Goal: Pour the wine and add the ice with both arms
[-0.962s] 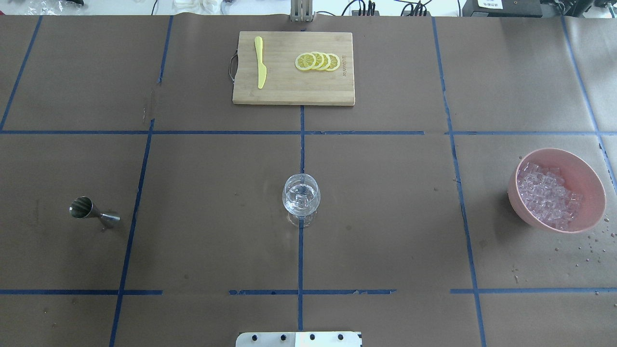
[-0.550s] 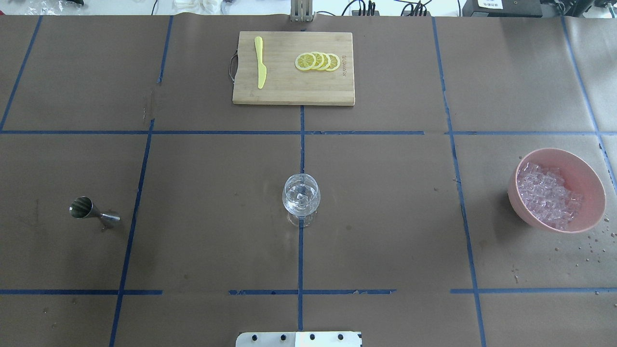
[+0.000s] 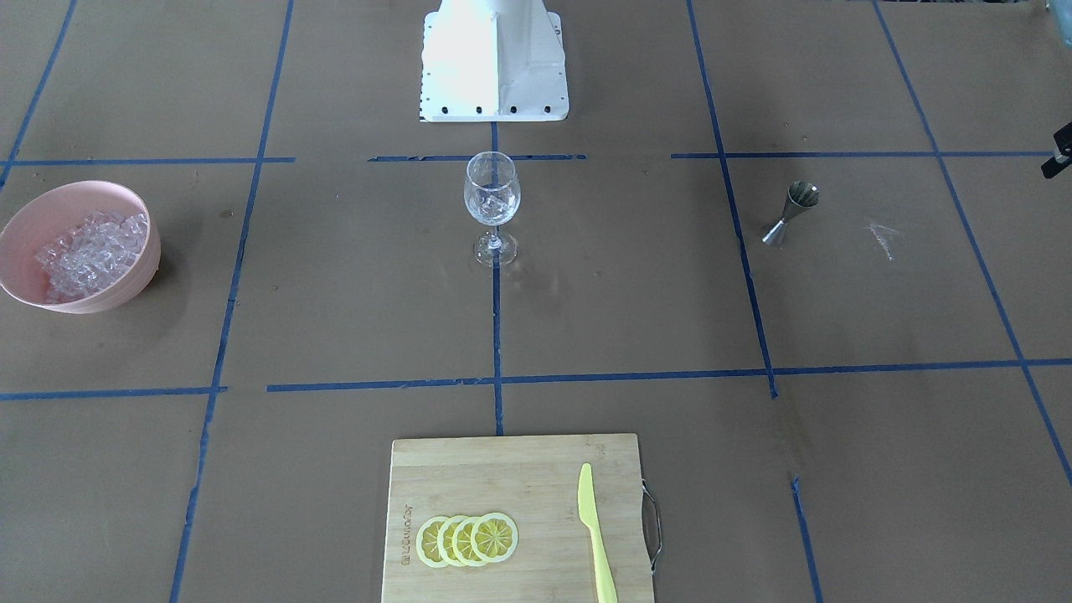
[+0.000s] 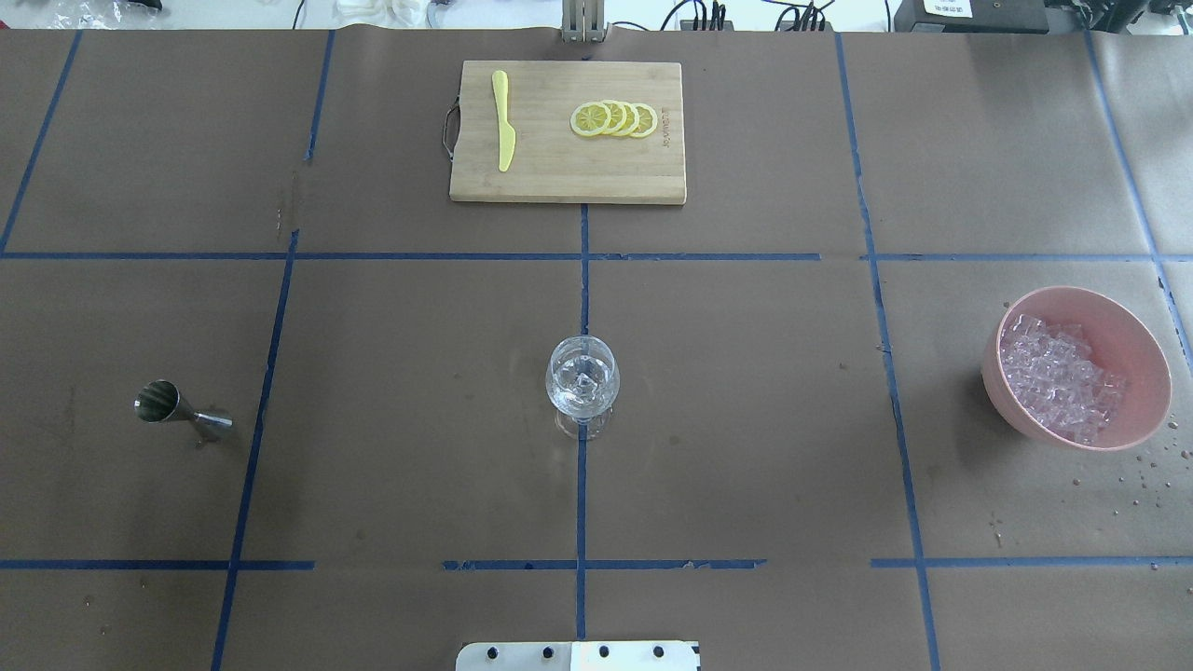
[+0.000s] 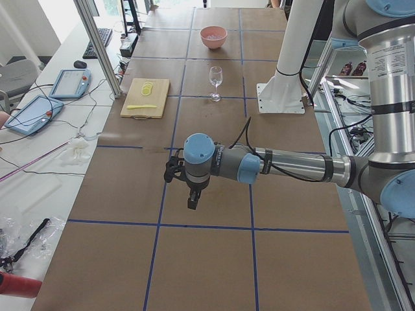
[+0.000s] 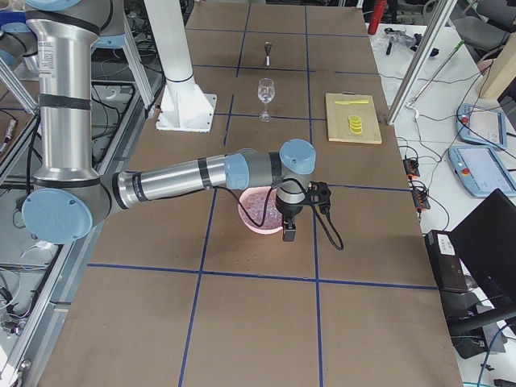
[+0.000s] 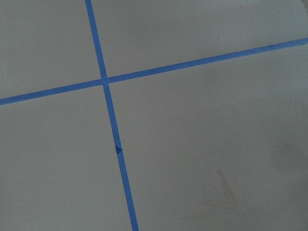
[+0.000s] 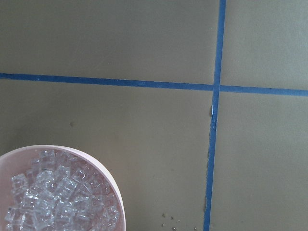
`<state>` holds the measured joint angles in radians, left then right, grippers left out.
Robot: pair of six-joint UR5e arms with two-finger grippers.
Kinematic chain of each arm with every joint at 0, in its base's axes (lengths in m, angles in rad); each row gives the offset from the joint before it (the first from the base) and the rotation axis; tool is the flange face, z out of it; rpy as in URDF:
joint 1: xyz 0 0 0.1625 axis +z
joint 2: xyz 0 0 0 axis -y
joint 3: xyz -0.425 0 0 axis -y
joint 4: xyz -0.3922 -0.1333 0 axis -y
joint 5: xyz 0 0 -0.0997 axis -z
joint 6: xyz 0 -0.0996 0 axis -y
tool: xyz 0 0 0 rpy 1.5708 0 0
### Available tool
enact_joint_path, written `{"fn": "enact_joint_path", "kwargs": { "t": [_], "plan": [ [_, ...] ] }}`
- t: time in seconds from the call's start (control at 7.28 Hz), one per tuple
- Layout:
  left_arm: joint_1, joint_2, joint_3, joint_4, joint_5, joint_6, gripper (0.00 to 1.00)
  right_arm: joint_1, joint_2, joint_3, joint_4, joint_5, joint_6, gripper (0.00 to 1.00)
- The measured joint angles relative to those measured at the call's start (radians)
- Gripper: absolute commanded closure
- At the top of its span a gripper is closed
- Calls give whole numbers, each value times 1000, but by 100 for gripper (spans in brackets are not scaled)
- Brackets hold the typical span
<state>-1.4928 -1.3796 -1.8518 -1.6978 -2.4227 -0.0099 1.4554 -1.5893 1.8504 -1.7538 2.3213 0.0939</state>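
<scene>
Left arm spans mid-frame in your left side view, right arm likewise in the right side view. Left gripper, right gripper: jaws apart or together, you cannot tell. Pink bowl, right edge overhead, holds the ice. Wine glass dead centre, few cubes inside.

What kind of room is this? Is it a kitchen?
Probably a robot lab, not a kitchen. A grey left arm reaches over a table gridded with blue tape, and control tablets with cables sit on a side bench.
</scene>
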Motion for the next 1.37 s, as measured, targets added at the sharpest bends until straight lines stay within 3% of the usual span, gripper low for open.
{"fn": "enact_joint_path", "kwargs": {
  "t": [0.41,0.69,1.37],
  "plan": [
    [-9,-7,14,2,62,70,0,19,9,-25,-13,0,-55,0],
    [-21,-26,16,91,122,97,0,21,12,-32,-13,0,-66,0],
    [-94,-51,33,227,124,120,0,22,15,-34,-12,0,-74,0]
  ]
}}
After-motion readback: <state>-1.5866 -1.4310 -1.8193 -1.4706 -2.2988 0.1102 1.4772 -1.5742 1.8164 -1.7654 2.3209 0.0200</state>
